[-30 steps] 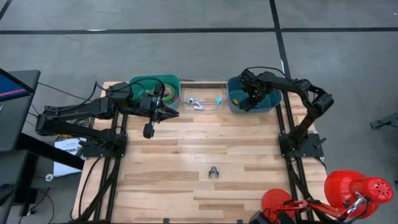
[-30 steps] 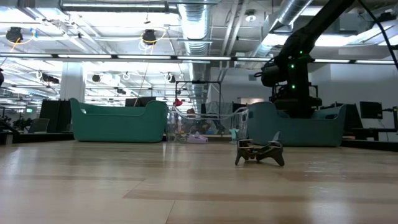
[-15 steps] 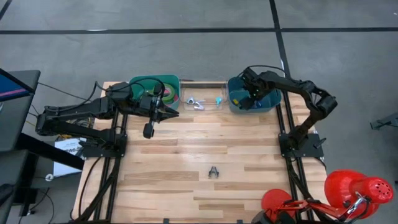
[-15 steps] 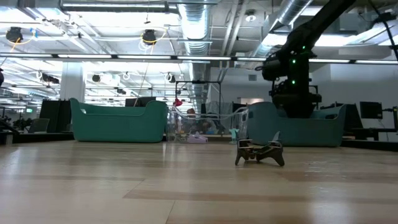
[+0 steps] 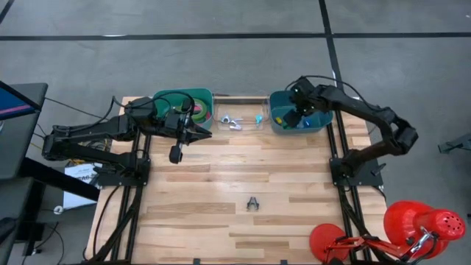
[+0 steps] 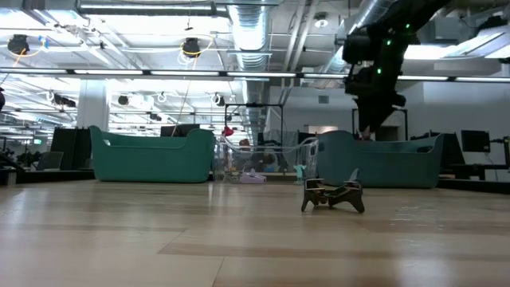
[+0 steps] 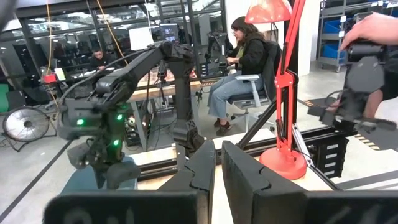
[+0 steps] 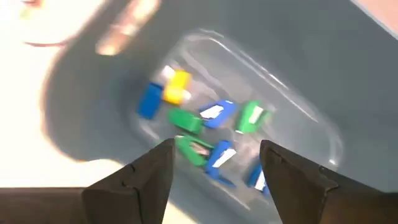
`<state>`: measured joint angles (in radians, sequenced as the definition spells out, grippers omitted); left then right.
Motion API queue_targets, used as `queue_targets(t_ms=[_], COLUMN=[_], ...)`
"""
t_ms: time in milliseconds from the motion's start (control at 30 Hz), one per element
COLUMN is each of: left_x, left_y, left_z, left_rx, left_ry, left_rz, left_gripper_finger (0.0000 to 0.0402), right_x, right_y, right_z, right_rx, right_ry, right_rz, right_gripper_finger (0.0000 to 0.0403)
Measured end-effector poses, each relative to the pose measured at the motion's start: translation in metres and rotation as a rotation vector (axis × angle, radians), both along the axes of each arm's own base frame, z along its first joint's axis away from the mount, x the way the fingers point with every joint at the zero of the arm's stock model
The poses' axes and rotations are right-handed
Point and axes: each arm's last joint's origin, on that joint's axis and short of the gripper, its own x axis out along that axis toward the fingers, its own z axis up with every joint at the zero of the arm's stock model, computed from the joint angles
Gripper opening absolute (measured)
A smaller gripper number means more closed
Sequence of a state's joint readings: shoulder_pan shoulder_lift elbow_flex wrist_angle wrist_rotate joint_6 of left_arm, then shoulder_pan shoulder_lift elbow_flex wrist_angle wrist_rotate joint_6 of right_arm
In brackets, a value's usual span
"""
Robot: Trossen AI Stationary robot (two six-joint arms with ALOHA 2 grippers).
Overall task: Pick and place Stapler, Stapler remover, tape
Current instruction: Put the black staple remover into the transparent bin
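Tape rolls (image 5: 193, 112) lie in the left teal bin (image 5: 163, 100) at the upper left of the wooden table (image 5: 235, 191) in the high view; green ring edges show there beside the left arm's wrist, partly covered by it. The left gripper (image 5: 207, 133) hangs just below that bin's lower right corner, over the table's upper edge, its fingers (image 7: 202, 174) pressed together with nothing between them. The right gripper (image 5: 290, 121) is over the right teal bin (image 5: 321, 122) at the upper right of the table, and its fingers (image 8: 155, 171) stand spread apart and empty. Below them, in the right wrist view, small blue, green and yellow pieces (image 8: 211, 134) lie on the bin's floor. Between the two bins sits a clear tray (image 5: 240, 118) with a few small items. A dark staple remover (image 5: 252, 204) rests alone on the table's lower middle, and in the low view it stands in front of the right bin.
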<state>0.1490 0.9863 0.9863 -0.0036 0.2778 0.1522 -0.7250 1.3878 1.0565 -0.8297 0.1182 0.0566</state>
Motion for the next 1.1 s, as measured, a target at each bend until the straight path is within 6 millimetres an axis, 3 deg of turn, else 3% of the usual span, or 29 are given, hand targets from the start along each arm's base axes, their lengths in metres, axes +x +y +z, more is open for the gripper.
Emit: queue_targets(t_ms=[500,1100], left_x=[0.0,0.0], left_y=[0.0,0.0], left_z=[0.001,0.001], left_rx=[0.001,0.002], left_ry=[-0.007,-0.013], left_rz=[0.0,0.0], left_gripper_finger=[0.0021,0.0021], right_x=[0.033,0.075], right_y=[0.058,0.155], right_z=[0.013,0.022], right_rx=[-0.021,-0.106], right_ry=[-0.067,-0.219], right_rz=[0.27,0.722], right_gripper_finger=[0.0226,0.0226])
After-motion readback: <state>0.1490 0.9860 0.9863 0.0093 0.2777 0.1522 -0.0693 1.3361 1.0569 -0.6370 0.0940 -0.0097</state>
